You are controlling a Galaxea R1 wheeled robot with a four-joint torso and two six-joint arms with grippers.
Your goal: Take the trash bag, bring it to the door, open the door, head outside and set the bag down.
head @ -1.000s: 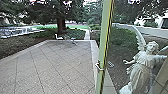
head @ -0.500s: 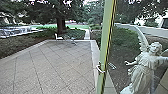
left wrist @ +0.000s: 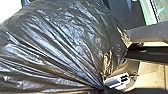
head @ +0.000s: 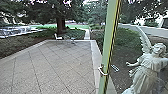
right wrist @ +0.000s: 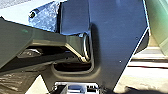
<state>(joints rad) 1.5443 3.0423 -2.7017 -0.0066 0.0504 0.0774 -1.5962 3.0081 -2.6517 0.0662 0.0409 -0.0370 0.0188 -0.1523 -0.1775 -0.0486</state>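
Observation:
The door's pale green edge (head: pixel 109 47) stands upright right of centre in the head view, with a light-coloured handle (head: pixel 103 71) low on it. The paved patio (head: pixel 55 67) lies left of it. In the left wrist view the black trash bag (left wrist: pixel 62 40) is large, its folds drawn together into a tight neck at my left gripper (left wrist: pixel 102 88), which is shut on it. Dark crumpled plastic of the bag (right wrist: pixel 15 83) also shows in the right wrist view, beyond the robot's own parts. How my right gripper's fingers stand is not visible.
A pale winged statue (head: pixel 147 67) appears to the right of the door edge. A white chair (head: pixel 58 37) stands at the patio's far end, before a large tree (head: pixel 60 23). A light kerb (head: pixel 94 53) runs along the patio's right side, with planted beds around.
The door's edge and its handle have shifted somewhat to the right in the head view, and the statue appears farther right too. The patio keeps nearly the same place.

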